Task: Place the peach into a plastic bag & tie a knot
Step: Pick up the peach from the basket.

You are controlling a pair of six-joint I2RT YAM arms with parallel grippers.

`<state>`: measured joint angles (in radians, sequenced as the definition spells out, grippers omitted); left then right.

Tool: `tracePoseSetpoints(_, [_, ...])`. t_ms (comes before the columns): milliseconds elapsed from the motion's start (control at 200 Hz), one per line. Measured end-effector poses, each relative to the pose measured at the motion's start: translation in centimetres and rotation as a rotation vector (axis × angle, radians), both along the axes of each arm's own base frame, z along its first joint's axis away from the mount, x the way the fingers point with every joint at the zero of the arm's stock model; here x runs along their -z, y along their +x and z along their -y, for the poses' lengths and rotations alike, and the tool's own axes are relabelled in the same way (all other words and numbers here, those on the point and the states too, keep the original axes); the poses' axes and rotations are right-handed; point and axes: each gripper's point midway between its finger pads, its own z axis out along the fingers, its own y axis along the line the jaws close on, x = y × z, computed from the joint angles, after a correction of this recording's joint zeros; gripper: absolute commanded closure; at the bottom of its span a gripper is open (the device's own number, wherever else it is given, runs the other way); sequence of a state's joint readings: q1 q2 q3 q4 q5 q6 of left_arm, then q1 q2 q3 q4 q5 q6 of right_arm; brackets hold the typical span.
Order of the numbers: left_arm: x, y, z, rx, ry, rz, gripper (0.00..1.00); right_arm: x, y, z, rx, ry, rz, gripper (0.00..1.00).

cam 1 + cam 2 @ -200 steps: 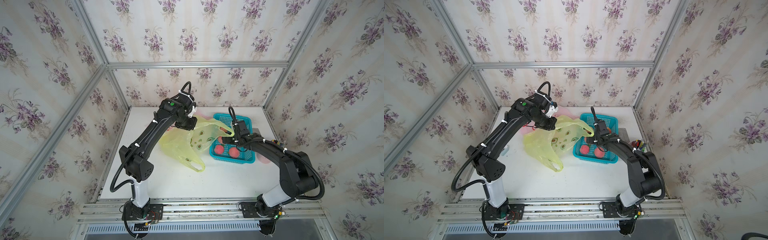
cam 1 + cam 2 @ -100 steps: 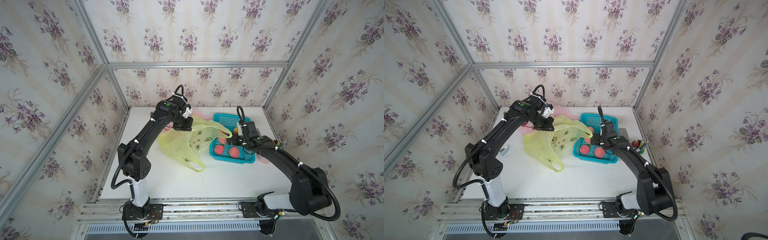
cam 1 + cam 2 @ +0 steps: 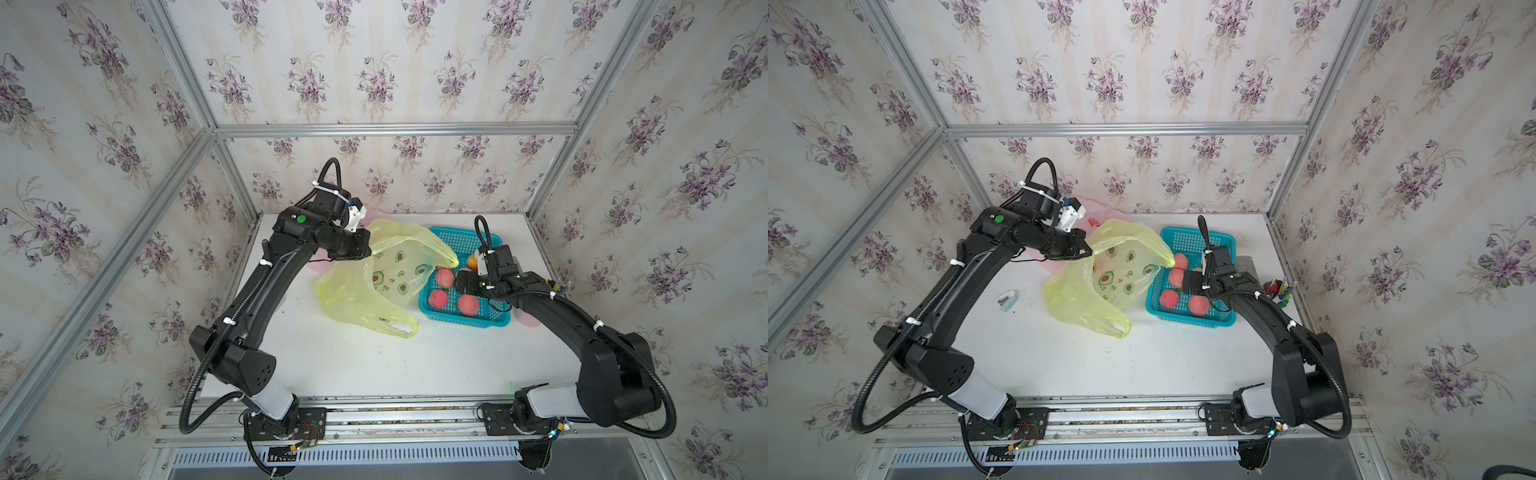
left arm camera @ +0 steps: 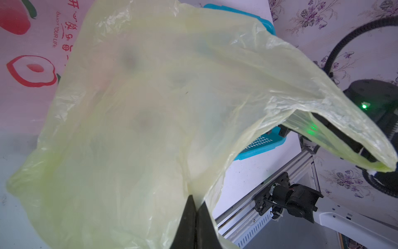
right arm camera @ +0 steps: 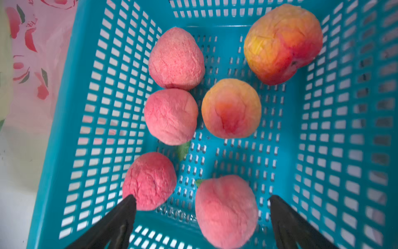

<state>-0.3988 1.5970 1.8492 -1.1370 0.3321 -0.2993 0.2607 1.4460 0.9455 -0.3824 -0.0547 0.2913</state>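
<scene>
**Fig. – L gripper pinches bag; R gripper spread above peach basket**

L gripper (image 4: 195,201): fingers (image 4: 187,220) pressed together w/ a fold of the yellow-green plastic bag (image 4: 140,107) clamped between the tips. Beyond the fingertips the translucent film billows out. A pink sheet w/ red fruit print (image 4: 32,71) lies further off behind it.

In both top views the L gripper (image 3: 369,257) (image 3: 1089,251) holds the bag's rim up off the white tabletop (image 3: 374,365). The mouth is partly agape and shows avocado print. The bag's lower part (image 3: 365,307) slumps on the table. One handle loop (image 3: 451,259) stretches away from the L fingers to the edge of the teal basket (image 3: 469,321), so bag and basket sit just beside each other.

R gripper (image 5: 201,197): fingers (image 5: 120,217) spread wide, grasping nothing, poised over the basket (image 5: 97,107).

Six peaches lie in the basket:
- Between the fingers: one pale-pink peach (image 5: 226,211), nearer one finger than the other.
- Just beside one fingertip: a deeper-pink peach (image 5: 149,181); contact cannot be told.
- Beyond the fingertips: two pink peaches touching each other (image 5: 176,58) (image 5: 171,116).
- Beyond the fingertips, also: two orange-yellow peaches (image 5: 231,108) (image 5: 283,43).
</scene>
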Motion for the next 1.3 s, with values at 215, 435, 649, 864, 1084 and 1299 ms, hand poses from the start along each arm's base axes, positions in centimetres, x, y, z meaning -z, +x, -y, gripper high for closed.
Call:
tracePoseSetpoints(215, [0.5,-1.7,-1.0,-0.023,0.018,-0.034,1.0,3.4,4.3,0.4,0.037,-0.032,-0.049,0.05])
tracePoseSetpoints(435, [3.3,-1.0,0.6,-0.007,-0.022,-0.144,1.0,5.2,6.3,0.8,0.054,-0.042,-0.067,0.12])
tracePoseSetpoints(649, [4.6,0.2,2.4,0.005,-0.09,-0.178,1.0,6.4,6.1,0.7,0.047,-0.03,-0.094,0.31])
tracePoseSetpoints(864, [5.4,1.7,4.1,0.022,-0.165,-0.193,1.0,3.7,4.6,0.2,0.024,0.025,-0.044,0.45])
tracePoseSetpoints(1084, [5.6,2.7,5.2,0.036,-0.227,-0.199,1.0,-4.6,3.5,0.0,0.014,0.09,0.137,0.52])
tracePoseSetpoints(1299, [4.7,3.3,6.1,0.049,-0.287,-0.187,1.0,-10.3,0.0,-0.9,-0.015,0.177,0.241,0.56])
